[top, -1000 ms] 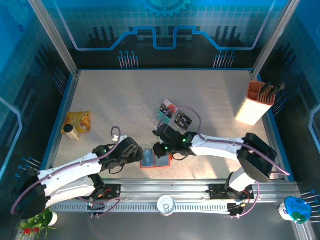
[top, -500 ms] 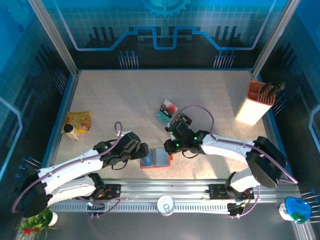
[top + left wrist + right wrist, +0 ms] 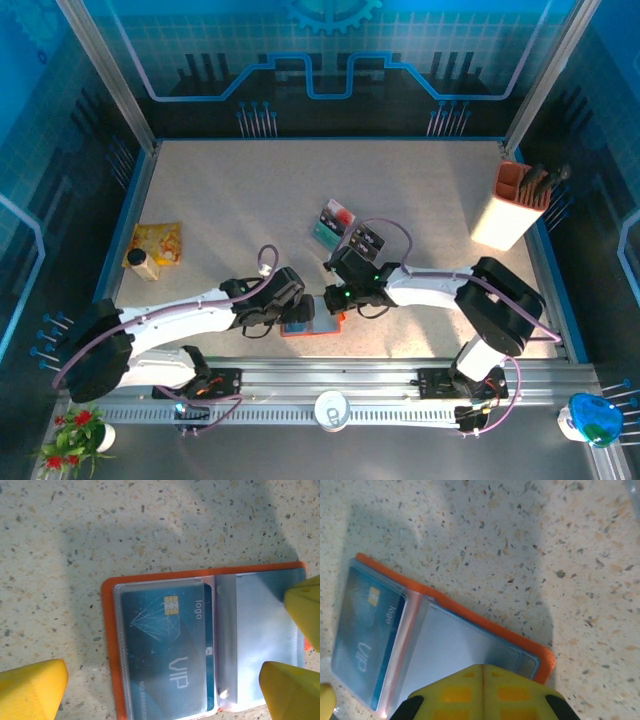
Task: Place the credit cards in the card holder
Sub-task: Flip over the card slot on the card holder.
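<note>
My left hand (image 3: 288, 306) and right hand (image 3: 335, 298) crowd together above the card holder (image 3: 322, 323), each blocking the other's sideways path. Just beyond my right hand lie the credit cards (image 3: 340, 228). Farther ahead the tabletop (image 3: 240, 190) is bare; a pen box (image 3: 515, 205) stands well to the right.

Left gripper (image 3: 292, 308) slides right, now over the left part of the card holder (image 3: 260, 625). Right gripper (image 3: 482, 672) lowers over its right pocket, jaws pressed together.
</note>
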